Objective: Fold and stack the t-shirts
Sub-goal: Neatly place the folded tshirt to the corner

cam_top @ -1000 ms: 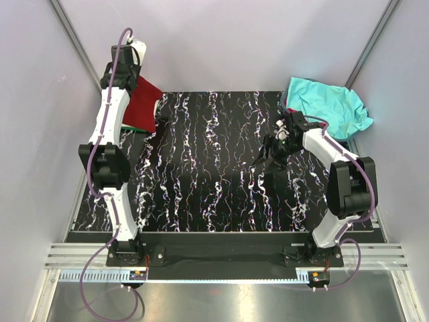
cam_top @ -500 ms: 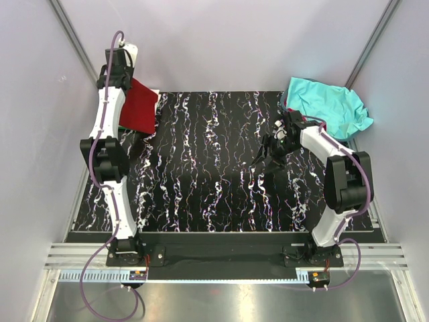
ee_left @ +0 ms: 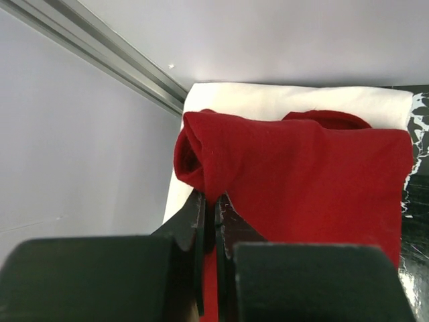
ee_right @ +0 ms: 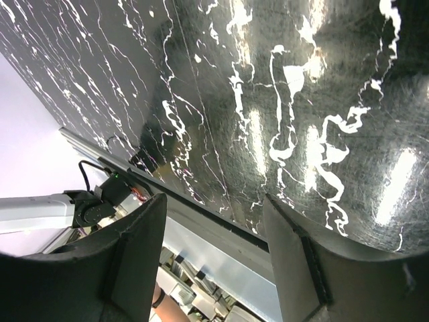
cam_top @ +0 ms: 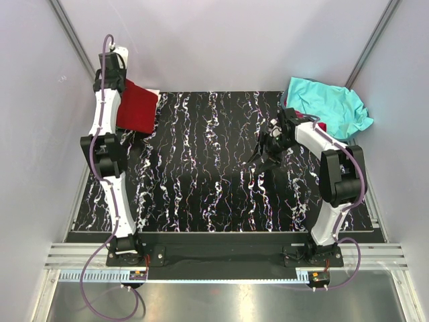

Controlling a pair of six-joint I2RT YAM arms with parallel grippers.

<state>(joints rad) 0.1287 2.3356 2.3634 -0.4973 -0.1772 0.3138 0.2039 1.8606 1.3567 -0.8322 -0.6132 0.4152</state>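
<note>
The left gripper [cam_top: 120, 86] is up at the 10 o'clock corner of the black marbled mat [cam_top: 201, 174], at the edge of the dark red t-shirt [cam_top: 137, 109]. From above its jaws are hidden behind the wrist. The left wrist view settles it: the left gripper [ee_left: 209, 201] is pinched narrow on a bunched fold of the dark red t-shirt [ee_left: 301, 174], with the cloth rolled over just above the fingertips [ee_left: 198, 208].

That view also shows the white t-shirt [ee_left: 281, 100] lying flat beneath the red one, its border showing along the 12 o'clock and 9 o'clock sides. From above, only a thin strip of it [cam_top: 153, 92] shows at the red cloth's 1 o'clock corner.

The turquoise t-shirt [cam_top: 328, 107] lies crumpled at the mat's 2 o'clock corner. It shows only in the top view.

The right gripper [cam_top: 263, 155] hangs over the mat at the 7 o'clock side of the turquoise heap and apart from it. Its wrist view shows the right gripper [ee_right: 213, 201] spread wide with nothing between the jaws, only the mat [ee_right: 268, 100] below.
</note>
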